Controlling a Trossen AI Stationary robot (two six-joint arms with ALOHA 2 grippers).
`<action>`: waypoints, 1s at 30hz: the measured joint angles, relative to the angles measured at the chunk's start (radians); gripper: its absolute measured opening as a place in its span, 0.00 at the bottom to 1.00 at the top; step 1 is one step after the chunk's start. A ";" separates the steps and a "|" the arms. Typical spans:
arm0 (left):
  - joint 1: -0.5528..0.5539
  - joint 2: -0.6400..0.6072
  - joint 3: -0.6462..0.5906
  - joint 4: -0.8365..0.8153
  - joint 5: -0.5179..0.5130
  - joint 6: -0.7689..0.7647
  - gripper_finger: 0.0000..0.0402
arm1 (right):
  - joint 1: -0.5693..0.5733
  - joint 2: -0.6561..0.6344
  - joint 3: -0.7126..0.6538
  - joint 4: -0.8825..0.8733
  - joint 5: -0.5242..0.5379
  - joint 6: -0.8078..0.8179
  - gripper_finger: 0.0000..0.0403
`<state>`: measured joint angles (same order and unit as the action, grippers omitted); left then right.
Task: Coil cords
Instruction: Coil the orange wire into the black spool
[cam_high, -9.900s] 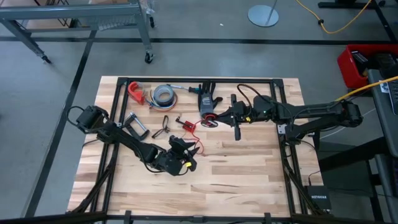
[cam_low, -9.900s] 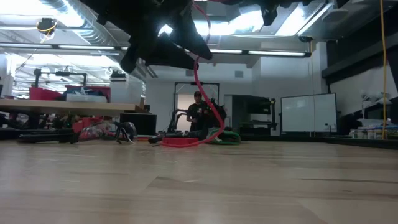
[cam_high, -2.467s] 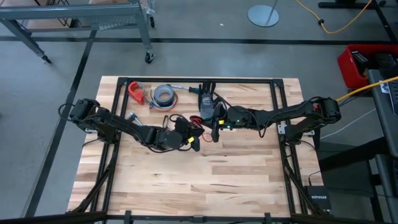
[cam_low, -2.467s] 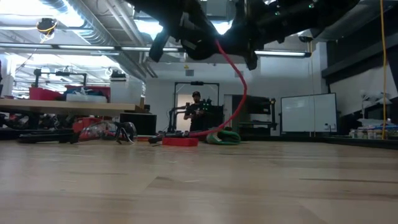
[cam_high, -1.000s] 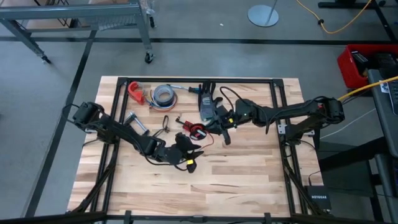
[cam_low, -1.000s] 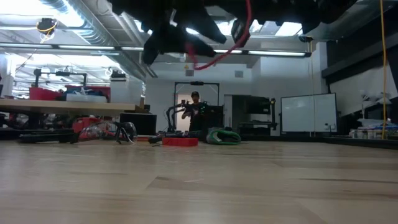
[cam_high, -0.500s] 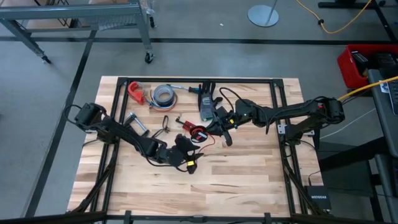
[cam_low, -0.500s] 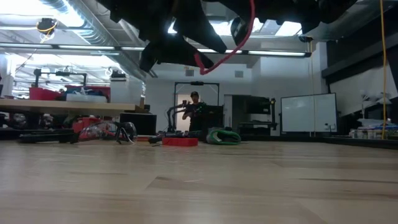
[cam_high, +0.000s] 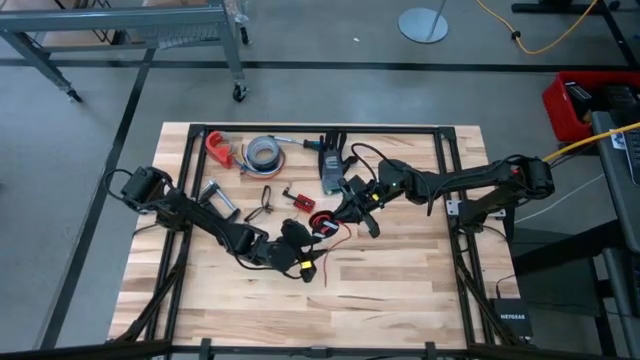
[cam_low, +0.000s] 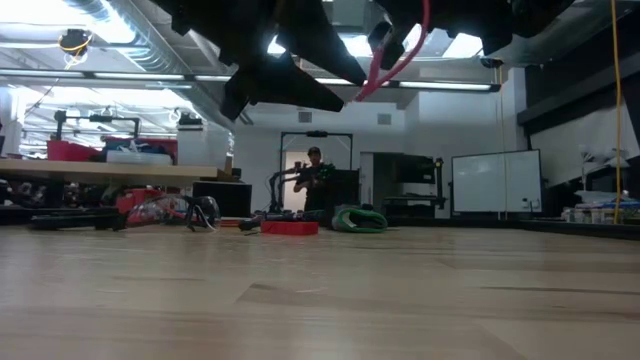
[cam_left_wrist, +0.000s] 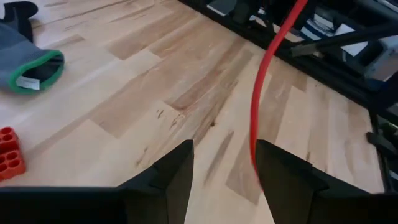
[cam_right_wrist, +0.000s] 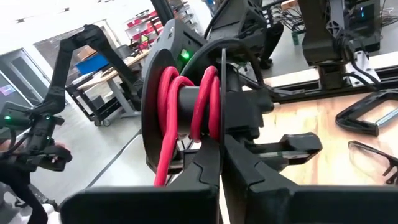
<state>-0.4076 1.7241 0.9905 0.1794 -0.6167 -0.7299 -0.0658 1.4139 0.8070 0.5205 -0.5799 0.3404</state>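
Counter (cam_high: 400, 290): butcher-block top, both arms meet over its middle, lifted clear of the wood (low view shows them overhead).

Right arm comes in from the right edge; right pincer (cam_high: 352, 208) is clamped on a small black spool (cam_right_wrist: 186, 118). Red cord (cam_right_wrist: 200, 102) sits in several turns on the spool hub between two black flanges, and a free run drops off it. Seen from above, the spool shows as a red ring just left of the pincer tip.

Left arm reaches from the left edge; left pincer (cam_high: 303, 262) sits lower-left of the spool, near it but apart. Fingers (cam_left_wrist: 171, 174) are spread with a clear gap. The red cord run passes right by one finger's inner face; can't tell whether it touches. Nothing is clamped.

Key relation: the cord's long axis runs diagonally from the spool down toward the left pincer, so left arm is nearer the loose tail and right arm owns the coil. My read: left needs to close on that run and feed it with tension toward the spool. Risk is slack jumping a flange.

Glove (cam_left_wrist: 28, 59) with green cuff and red block (cam_left_wrist: 9, 152) lie on the counter, well clear.
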 joint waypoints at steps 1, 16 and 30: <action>-0.003 0.000 0.000 -0.001 0.000 0.000 0.41 | 0.000 0.000 0.000 0.000 -0.001 0.000 0.01; -0.005 0.000 0.000 -0.009 0.000 -0.022 0.41 | 0.000 0.000 0.000 0.029 0.045 0.000 0.01; -0.005 0.000 0.000 -0.011 0.000 -0.024 0.41 | 0.000 0.000 0.000 0.051 -0.059 0.022 0.01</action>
<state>-0.4126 1.7241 0.9905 0.1688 -0.6169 -0.7539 -0.0658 1.4143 0.8070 0.5717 -0.6393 0.3626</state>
